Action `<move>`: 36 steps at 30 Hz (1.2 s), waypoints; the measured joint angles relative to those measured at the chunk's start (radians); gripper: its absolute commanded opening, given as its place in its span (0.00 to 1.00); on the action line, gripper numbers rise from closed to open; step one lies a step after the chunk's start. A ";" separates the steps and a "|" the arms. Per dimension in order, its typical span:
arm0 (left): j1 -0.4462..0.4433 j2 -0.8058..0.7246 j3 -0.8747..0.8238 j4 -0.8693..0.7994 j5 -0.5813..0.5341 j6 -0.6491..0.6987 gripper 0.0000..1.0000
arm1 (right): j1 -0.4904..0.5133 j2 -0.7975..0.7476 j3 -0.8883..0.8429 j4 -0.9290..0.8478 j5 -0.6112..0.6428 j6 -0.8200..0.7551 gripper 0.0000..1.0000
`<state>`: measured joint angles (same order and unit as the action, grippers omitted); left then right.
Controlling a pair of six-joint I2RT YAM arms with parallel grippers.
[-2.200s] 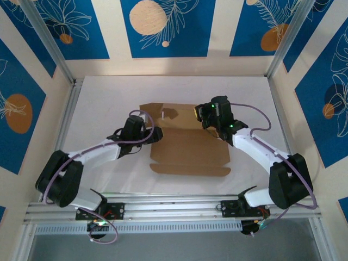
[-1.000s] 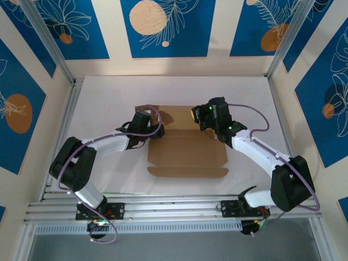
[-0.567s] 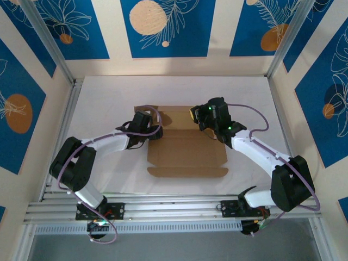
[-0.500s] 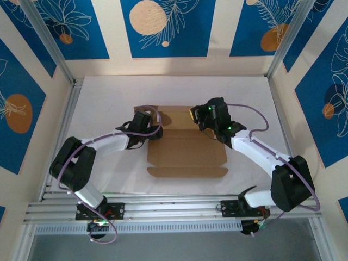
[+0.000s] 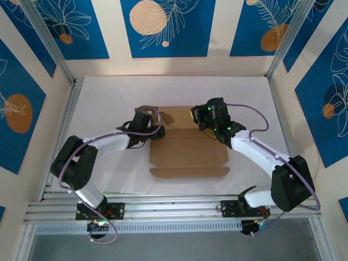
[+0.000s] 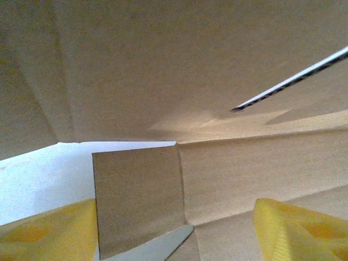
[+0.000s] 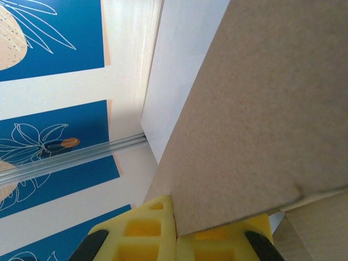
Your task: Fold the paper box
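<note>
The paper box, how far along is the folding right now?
Early. The paper box mostly lies open on the table; no walls are locked. In hand: the right gripper is shut on a far panel at its edge, and the left gripper is open at a small side flap. Left: raising the sides, tucking flaps, closing the lid.

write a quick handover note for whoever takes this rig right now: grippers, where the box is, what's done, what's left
Left gripper: open at the left edge of the paper box, with a small side flap between its fingers, not clamped.
Right gripper: shut on the edge of the far panel, at its right end.
Box: in the middle of the table, mostly open; the near flap lies flat.
Done: the far panel is gripped; nothing looks locked in place.
Left: stand the walls, tuck the side flaps, close the lid.
</note>
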<state>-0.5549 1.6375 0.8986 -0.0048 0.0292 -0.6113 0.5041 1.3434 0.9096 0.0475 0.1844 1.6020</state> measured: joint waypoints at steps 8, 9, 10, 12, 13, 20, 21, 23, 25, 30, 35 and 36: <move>-0.002 -0.006 0.000 0.066 0.073 -0.045 0.72 | 0.013 0.022 0.000 0.008 0.000 0.002 0.08; -0.002 -0.004 0.000 0.077 0.082 -0.052 0.72 | 0.016 0.023 0.000 0.010 0.000 0.003 0.08; -0.004 0.000 0.000 0.089 0.091 -0.063 0.72 | 0.018 0.024 0.000 0.011 0.001 0.004 0.08; -0.007 0.013 0.000 0.109 0.103 -0.073 0.72 | 0.020 0.026 0.000 0.011 0.005 0.004 0.08; -0.010 0.024 0.000 0.118 0.106 -0.080 0.72 | 0.021 0.029 0.000 0.011 0.008 0.004 0.08; -0.040 0.087 0.024 0.128 0.108 -0.096 0.71 | 0.033 0.058 0.000 0.011 0.036 0.005 0.08; -0.043 0.097 0.030 0.127 0.108 -0.098 0.71 | 0.034 0.060 0.000 0.011 0.042 0.005 0.08; -0.050 0.119 0.043 0.124 0.104 -0.098 0.72 | 0.035 0.066 0.000 0.011 0.052 0.005 0.08; -0.058 0.137 0.055 0.124 0.099 -0.098 0.72 | 0.042 0.070 0.000 0.013 0.060 0.005 0.08; -0.071 0.158 0.076 0.112 0.082 -0.097 0.72 | 0.050 0.074 0.000 0.022 0.079 0.005 0.08; -0.072 0.156 0.079 0.097 0.072 -0.080 0.73 | 0.049 0.074 0.000 0.023 0.082 0.002 0.08; -0.072 0.148 0.079 0.086 0.071 -0.066 0.74 | 0.046 0.074 0.000 0.023 0.078 -0.001 0.08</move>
<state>-0.6270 1.7855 0.9771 0.0811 0.0998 -0.6773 0.5499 1.4174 0.9096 0.0700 0.2626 1.6009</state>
